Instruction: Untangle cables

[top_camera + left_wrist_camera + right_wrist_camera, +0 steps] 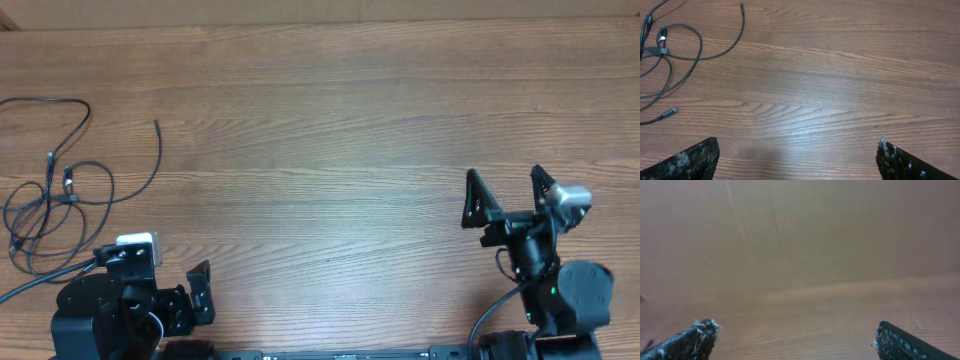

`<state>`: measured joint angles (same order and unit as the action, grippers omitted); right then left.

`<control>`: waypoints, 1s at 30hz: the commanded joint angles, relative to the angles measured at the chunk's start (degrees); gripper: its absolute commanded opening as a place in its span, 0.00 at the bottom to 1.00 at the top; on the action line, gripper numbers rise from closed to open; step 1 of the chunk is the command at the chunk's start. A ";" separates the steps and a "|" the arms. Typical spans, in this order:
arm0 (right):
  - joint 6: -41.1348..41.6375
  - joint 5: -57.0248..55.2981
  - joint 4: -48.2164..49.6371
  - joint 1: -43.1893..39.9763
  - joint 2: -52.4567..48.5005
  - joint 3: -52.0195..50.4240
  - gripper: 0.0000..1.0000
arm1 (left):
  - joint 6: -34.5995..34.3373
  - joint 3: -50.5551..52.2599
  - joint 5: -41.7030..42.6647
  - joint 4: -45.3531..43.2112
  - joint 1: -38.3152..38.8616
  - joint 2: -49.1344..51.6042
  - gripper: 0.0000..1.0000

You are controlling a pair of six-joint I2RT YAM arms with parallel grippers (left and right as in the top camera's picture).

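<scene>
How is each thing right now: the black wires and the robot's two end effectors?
Thin black cables: lying in tangled, overlapping loose loops, not held by anything.
Left end effector: open, empty, apart from the cables.
Right end effector: open, empty, far from the cables.

- Cables (pixel 68 183) lie on the worktop (pixel 330 130) at its far left.
- Left tool (pixel 160 268) sits just before them, at the near edge.
- Right tool (pixel 503 178) stands well apart, at the near right.
</scene>
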<state>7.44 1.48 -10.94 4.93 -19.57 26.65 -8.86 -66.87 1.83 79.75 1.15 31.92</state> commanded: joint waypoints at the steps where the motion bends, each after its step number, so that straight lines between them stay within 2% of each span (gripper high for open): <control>1: -0.28 0.11 4.37 0.31 4.44 -4.94 1.00 | -0.57 0.31 -0.57 -0.09 0.37 -0.44 1.00; 12: -0.26 0.11 23.89 0.31 16.98 -21.03 1.00 | -0.57 0.31 -0.55 -0.09 0.37 -0.44 1.00; 17: -0.28 -0.22 28.98 0.31 19.45 -26.34 1.00 | -0.57 0.31 -0.57 -0.07 0.37 -0.44 0.99; 21: -0.50 -1.20 23.37 0.31 19.43 -26.21 1.00 | -0.57 0.31 -0.57 -0.09 0.37 -0.44 1.00; 29: -3.23 -0.48 5.90 0.31 19.43 -26.21 1.00 | -0.57 0.31 -0.57 -0.09 0.37 -0.44 1.00; 30: -3.23 -0.46 6.16 0.31 19.41 -26.21 1.00 | -0.57 0.31 -0.57 -0.07 0.37 -0.44 1.00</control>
<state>5.26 1.08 -4.64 4.93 -0.64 1.06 -8.88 -66.83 1.83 79.75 1.15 31.92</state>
